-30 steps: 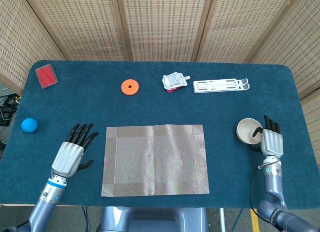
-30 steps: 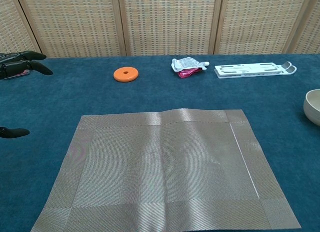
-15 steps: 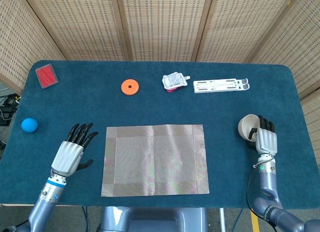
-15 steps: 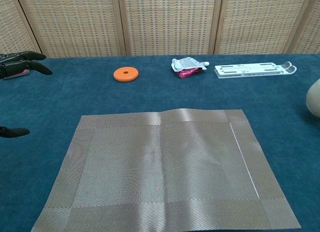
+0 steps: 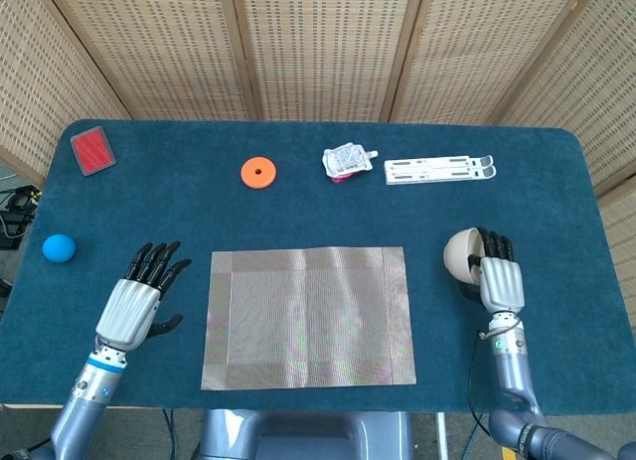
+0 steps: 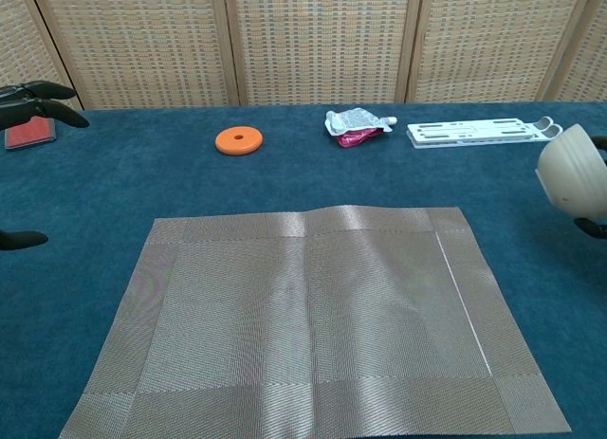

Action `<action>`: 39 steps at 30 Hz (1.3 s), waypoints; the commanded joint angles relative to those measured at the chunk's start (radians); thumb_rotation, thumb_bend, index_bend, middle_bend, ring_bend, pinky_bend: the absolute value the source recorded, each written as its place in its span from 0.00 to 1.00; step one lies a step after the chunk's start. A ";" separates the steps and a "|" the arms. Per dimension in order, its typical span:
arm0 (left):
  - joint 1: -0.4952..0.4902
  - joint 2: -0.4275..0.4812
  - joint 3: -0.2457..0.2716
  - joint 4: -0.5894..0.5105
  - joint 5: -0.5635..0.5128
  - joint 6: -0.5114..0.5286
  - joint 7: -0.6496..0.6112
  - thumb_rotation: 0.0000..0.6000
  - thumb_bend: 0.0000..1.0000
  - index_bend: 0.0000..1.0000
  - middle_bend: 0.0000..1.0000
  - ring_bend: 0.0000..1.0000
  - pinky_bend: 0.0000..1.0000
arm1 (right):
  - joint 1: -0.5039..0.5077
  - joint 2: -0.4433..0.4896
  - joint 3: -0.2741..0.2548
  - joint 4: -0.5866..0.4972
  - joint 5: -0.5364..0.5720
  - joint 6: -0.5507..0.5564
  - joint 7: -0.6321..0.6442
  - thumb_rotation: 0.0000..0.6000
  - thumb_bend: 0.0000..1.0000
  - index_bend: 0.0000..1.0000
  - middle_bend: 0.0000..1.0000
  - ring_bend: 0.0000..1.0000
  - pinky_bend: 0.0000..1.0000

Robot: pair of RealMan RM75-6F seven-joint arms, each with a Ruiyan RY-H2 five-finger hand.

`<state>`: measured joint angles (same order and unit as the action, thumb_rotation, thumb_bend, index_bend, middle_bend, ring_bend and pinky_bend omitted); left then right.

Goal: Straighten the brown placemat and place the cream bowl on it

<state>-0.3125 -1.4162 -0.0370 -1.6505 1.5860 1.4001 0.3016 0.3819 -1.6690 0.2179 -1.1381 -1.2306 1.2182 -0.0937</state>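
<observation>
Right of the brown placemat (image 5: 308, 316), your right hand (image 5: 500, 281) grips the tilted cream bowl (image 5: 460, 255), while your left hand (image 5: 134, 306) rests spread, holding nothing.

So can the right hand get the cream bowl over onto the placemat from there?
Probably yes: the right hand already holds the cream bowl, tipped, beside the brown placemat, with only bare table between.

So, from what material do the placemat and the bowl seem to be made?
The brown placemat looks like woven vinyl or plastic fibre: fine ribbed weave, slight sheen. The cream bowl, held by the right hand, looks like smooth matte ceramic or plastic; I cannot tell which.
</observation>
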 commanded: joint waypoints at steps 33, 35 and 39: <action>0.005 0.061 -0.023 -0.022 -0.048 -0.018 -0.044 1.00 0.13 0.16 0.00 0.00 0.00 | 0.034 -0.267 -0.120 -0.228 -0.101 0.003 -0.342 1.00 0.48 0.68 0.10 0.00 0.00; 0.004 0.061 -0.022 -0.022 -0.049 -0.020 -0.043 1.00 0.13 0.16 0.00 0.00 0.00 | 0.032 -0.265 -0.120 -0.233 -0.096 0.001 -0.346 1.00 0.46 0.65 0.08 0.00 0.00; 0.005 0.061 -0.022 -0.023 -0.048 -0.018 -0.041 1.00 0.13 0.16 0.00 0.00 0.00 | 0.028 -0.256 -0.121 -0.248 -0.095 0.005 -0.355 1.00 0.39 0.55 0.01 0.00 0.00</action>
<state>-0.3078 -1.3551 -0.0594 -1.6737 1.5376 1.3818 0.2603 0.4108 -1.9271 0.0970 -1.3830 -1.3256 1.2222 -0.4471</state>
